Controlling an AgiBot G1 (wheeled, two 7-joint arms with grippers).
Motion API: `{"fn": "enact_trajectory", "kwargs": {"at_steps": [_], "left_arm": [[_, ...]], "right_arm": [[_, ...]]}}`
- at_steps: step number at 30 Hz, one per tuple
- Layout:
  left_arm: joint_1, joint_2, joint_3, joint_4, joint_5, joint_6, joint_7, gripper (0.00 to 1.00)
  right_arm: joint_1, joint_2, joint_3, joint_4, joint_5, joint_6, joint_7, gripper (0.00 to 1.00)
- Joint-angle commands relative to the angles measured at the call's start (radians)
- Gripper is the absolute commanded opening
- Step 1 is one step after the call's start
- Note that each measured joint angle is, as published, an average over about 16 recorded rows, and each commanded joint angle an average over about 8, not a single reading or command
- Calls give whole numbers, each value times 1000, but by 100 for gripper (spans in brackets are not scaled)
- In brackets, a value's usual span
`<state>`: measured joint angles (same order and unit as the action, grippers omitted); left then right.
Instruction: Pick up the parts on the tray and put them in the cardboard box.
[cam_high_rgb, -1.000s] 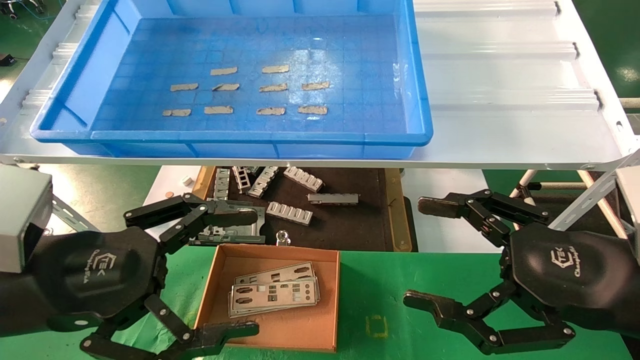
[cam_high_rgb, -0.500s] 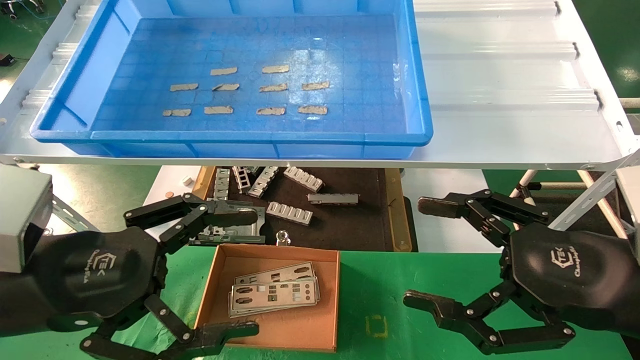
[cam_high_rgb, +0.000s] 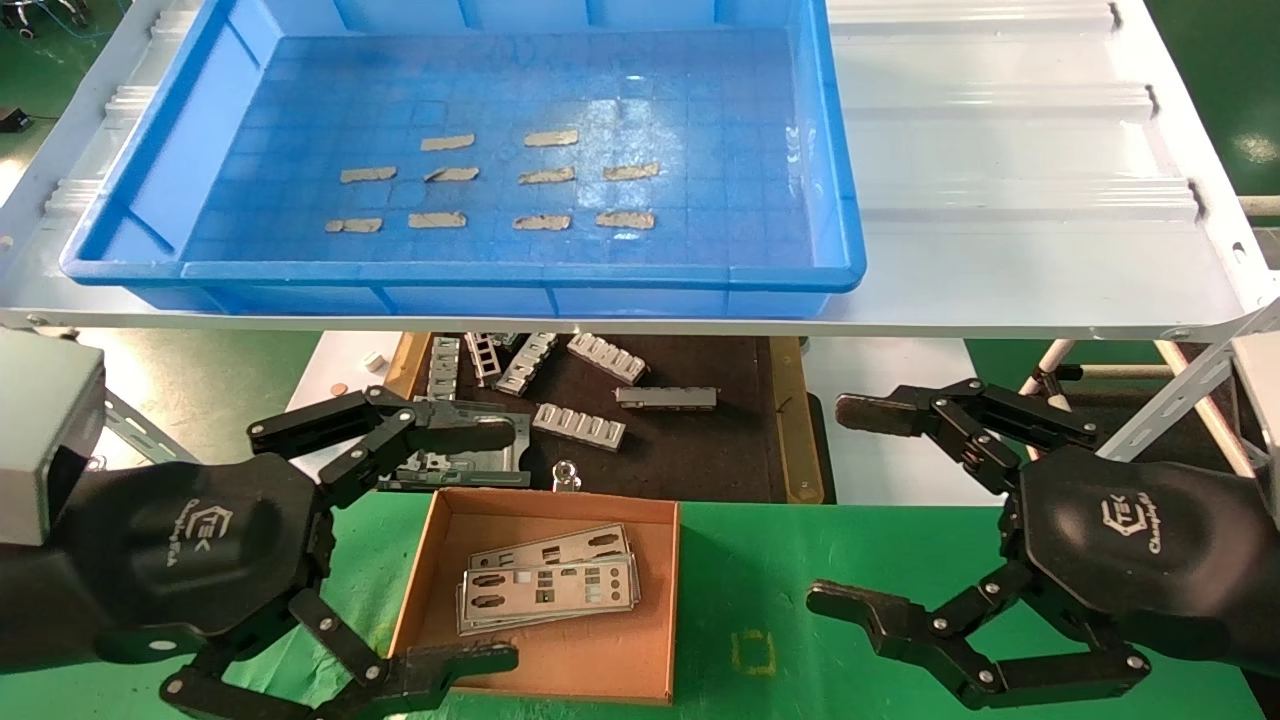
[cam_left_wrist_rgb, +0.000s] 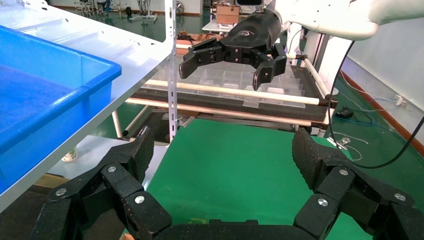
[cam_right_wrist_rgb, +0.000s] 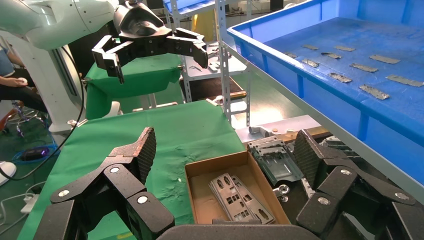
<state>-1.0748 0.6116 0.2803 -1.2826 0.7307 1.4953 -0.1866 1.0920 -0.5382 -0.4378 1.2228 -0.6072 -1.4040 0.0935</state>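
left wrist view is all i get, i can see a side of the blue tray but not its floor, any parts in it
observer: None that the head view shows. The tray floor holds only small tan tape strips.
operator: so where are the parts
observer: The parts lie stacked flat inside the cardboard box, which sits on the green table just to the right of the open left gripper.
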Motion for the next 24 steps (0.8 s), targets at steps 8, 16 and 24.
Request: {"fn": "enact_trajectory", "kwargs": {"at_steps": [8, 16, 24], "left_arm": [[0, 0, 0, 0, 0, 0, 0, 100], [0, 0, 0, 0, 0, 0, 0, 100], [0, 0, 0, 0, 0, 0, 0, 100]], "right_arm": [[0, 0, 0, 0, 0, 0, 0, 100], [0, 0, 0, 0, 0, 0, 0, 100], [0, 0, 0, 0, 0, 0, 0, 100]]}}
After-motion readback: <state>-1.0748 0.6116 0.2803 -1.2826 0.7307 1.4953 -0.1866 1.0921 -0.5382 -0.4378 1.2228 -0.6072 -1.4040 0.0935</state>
